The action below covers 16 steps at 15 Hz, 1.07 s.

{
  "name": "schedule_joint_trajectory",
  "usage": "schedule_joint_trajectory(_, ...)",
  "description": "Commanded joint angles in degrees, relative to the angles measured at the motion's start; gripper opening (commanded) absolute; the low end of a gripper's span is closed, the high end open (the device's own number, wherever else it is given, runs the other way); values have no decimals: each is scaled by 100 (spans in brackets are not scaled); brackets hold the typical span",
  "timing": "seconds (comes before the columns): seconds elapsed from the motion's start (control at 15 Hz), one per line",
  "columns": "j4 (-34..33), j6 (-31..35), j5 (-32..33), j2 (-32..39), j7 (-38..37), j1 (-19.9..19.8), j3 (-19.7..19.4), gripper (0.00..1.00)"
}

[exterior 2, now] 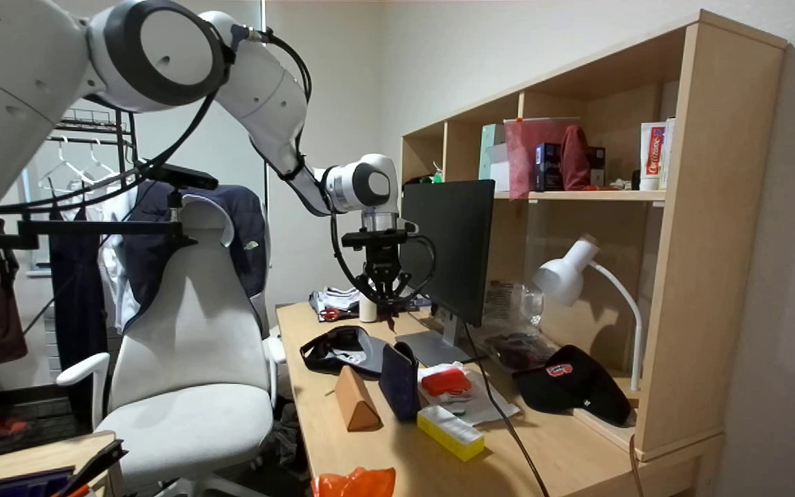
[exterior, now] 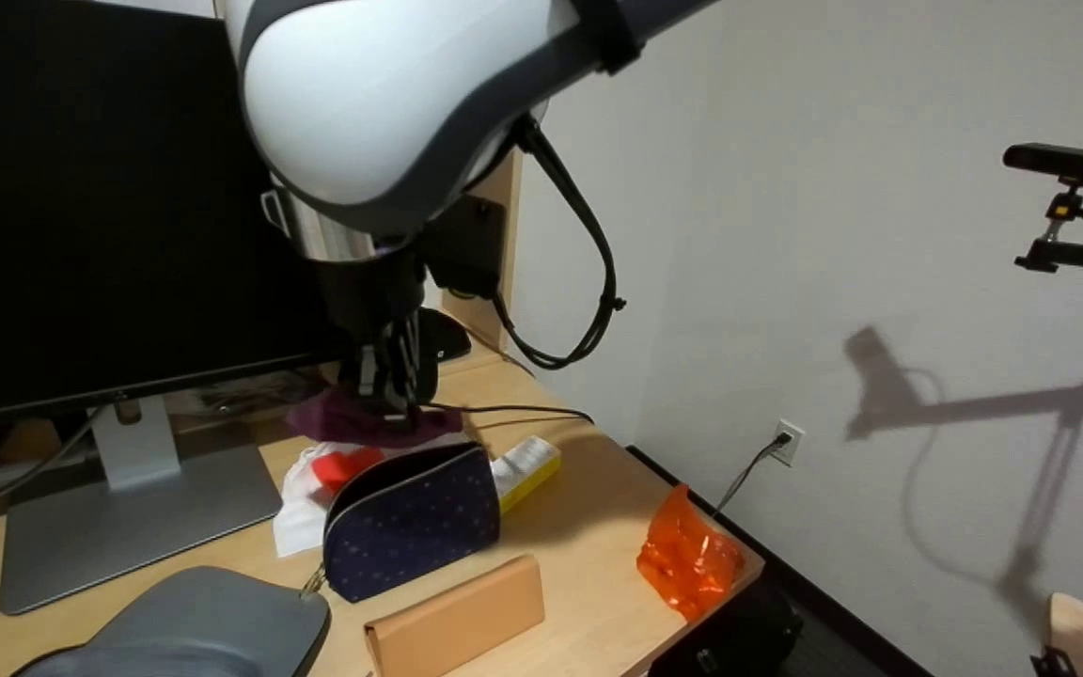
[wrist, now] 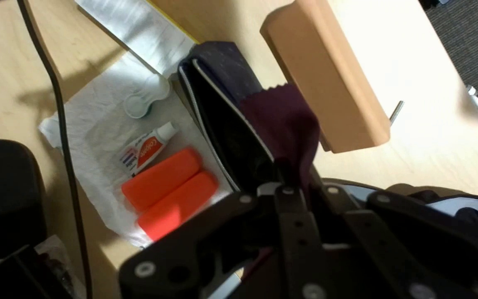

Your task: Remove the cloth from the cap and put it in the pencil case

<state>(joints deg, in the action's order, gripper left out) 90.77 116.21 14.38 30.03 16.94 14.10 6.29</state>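
We see the fingers of the gripper (wrist: pixel 310 191) close together, pinching the maroon cloth (wrist: pixel 282 112); the tips are dark in the wrist view, so we cannot say how deep the hold runs. We judge the cloth light, limp and hard to damage: a firm pinch suits it, best on a gathered fold near its middle, since smooth fabric may slide from a shallow grip on an edge. From the fingertips one flap trails out to a pinked border, showing across the outer wall of the pencil case (wrist: pixel 226 66), beside its mouth rather than over it, and overlapping the edge of the tan case (wrist: pixel 330 83). In both exterior views the cloth hangs in the air at the fingertips, apart from the grey-brimmed cap (exterior: pixel 212 611). We would gather that flap over the opening before letting go.
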Motion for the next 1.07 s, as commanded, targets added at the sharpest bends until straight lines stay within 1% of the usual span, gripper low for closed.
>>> schedule_joint_trajectory(0.0,-440,-361,212,276,-98,-7,-43,8)
schedule_joint_trajectory(0.13,-552,-393,252,418,-44,2,-57,8)
schedule_joint_trajectory(0.33,-623,-271,270,641,93,-41,-31,9)
schedule_joint_trajectory(0.6,-726,-178,408,833,-55,1,-101,9)
schedule_joint_trajectory(1.0,-987,-207,457,1118,-31,17,-128,9)
